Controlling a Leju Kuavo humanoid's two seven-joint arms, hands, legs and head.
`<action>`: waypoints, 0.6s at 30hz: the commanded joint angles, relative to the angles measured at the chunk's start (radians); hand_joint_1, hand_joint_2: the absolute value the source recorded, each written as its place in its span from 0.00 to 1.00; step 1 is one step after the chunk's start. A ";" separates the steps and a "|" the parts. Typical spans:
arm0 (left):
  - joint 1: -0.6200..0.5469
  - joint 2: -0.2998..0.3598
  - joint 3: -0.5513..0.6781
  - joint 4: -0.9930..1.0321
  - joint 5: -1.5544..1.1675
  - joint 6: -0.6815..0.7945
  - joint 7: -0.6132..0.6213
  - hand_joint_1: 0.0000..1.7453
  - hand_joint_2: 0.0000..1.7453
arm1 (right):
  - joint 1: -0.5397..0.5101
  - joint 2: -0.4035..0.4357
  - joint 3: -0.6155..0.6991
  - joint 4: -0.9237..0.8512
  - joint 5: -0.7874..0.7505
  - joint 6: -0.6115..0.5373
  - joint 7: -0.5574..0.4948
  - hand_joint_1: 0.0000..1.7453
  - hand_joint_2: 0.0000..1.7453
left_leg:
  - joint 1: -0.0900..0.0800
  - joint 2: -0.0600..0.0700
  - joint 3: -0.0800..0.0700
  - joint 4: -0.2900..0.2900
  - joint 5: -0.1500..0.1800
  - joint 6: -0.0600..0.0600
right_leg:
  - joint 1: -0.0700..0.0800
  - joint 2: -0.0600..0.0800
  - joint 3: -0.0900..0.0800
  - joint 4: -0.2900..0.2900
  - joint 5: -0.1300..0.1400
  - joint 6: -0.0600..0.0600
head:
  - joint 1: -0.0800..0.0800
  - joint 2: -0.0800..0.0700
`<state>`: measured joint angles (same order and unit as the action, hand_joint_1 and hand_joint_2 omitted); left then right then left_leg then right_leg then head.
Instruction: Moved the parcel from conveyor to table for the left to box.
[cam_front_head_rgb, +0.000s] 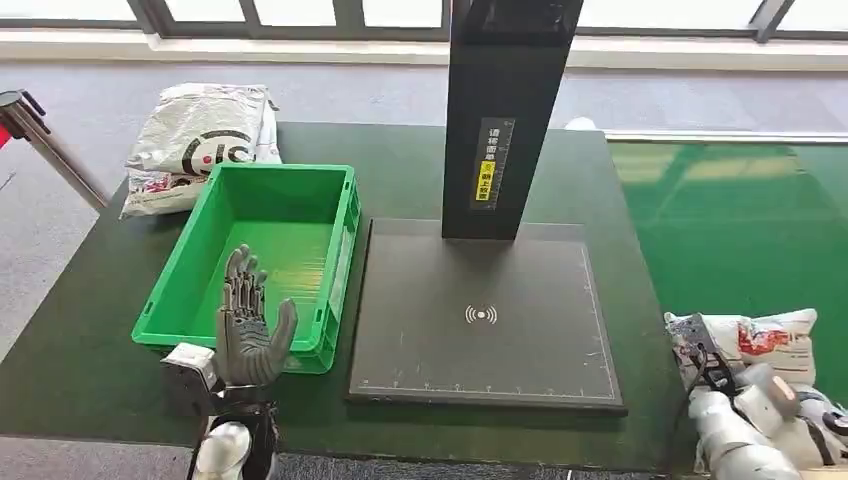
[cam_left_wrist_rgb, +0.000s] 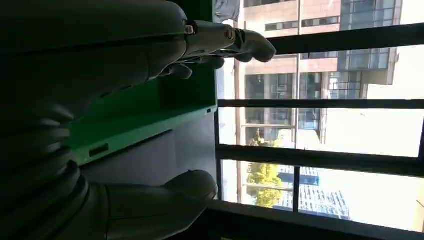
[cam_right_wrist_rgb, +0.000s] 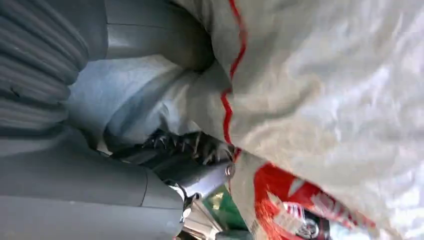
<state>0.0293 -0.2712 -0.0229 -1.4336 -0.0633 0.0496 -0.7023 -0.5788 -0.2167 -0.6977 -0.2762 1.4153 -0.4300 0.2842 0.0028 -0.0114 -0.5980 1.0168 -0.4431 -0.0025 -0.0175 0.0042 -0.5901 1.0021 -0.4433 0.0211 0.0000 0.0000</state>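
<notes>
Already the right hand (cam_front_head_rgb: 745, 400) grips the white parcel (cam_front_head_rgb: 765, 340) just right of the black scan mat (cam_front_head_rgb: 480, 320), likely mid-transfer toward it. Left of that mat, the left hand (cam_front_head_rgb: 245, 325) waits empty, fingers spread, beside the green crate (cam_front_head_rgb: 250, 250). Up close, the right wrist view shows the thumb (cam_right_wrist_rgb: 165, 35) pressed into crumpled wrapping.

Dark green table (cam_front_head_rgb: 90, 350) carries a green crate (cam_front_head_rgb: 262, 262) on the left, a black scanner pad (cam_front_head_rgb: 482, 315) with a tall black column (cam_front_head_rgb: 508, 110) just beside it at centre, and a white plastic mailer bag (cam_front_head_rgb: 198, 140) at the far-left corner, behind the crate.
</notes>
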 joint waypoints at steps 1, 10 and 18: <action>0.013 -0.022 0.048 0.014 -0.005 0.013 0.004 0.00 1.00 | -0.036 0.069 -0.190 -0.056 -0.086 -0.268 -0.174 1.00 1.00 | 0.000 0.004 0.002 -0.001 -0.001 -0.001 | 0.000 0.003 0.000 -0.001 0.000 -0.001 | 0.000 0.000; -0.002 -0.034 0.034 0.036 -0.010 0.040 0.004 0.00 1.00 | -0.115 0.290 -0.682 -0.505 -0.403 -0.268 -0.982 1.00 1.00 | -0.001 0.000 -0.002 -0.001 0.000 -0.001 | 0.000 0.000 -0.003 0.001 0.000 -0.001 | 0.000 0.000; -0.030 -0.039 0.028 0.069 -0.013 0.042 0.004 0.00 1.00 | -0.022 0.348 -0.289 -0.617 -0.813 -0.268 -0.982 1.00 1.00 | 0.000 -0.001 -0.001 -0.001 0.001 -0.001 | 0.000 -0.001 -0.001 0.000 0.000 -0.002 | 0.000 0.000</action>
<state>0.0339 -0.2758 -0.0099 -1.4313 -0.0721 0.0858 -0.7023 -0.6253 0.0245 -1.1837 -0.7306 0.7578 -0.7012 -0.6932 0.0028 -0.0188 -0.6011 1.0167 -0.4414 -0.0025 -0.0175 -0.0015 -0.5918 1.0029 -0.4441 0.0212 0.0000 0.0000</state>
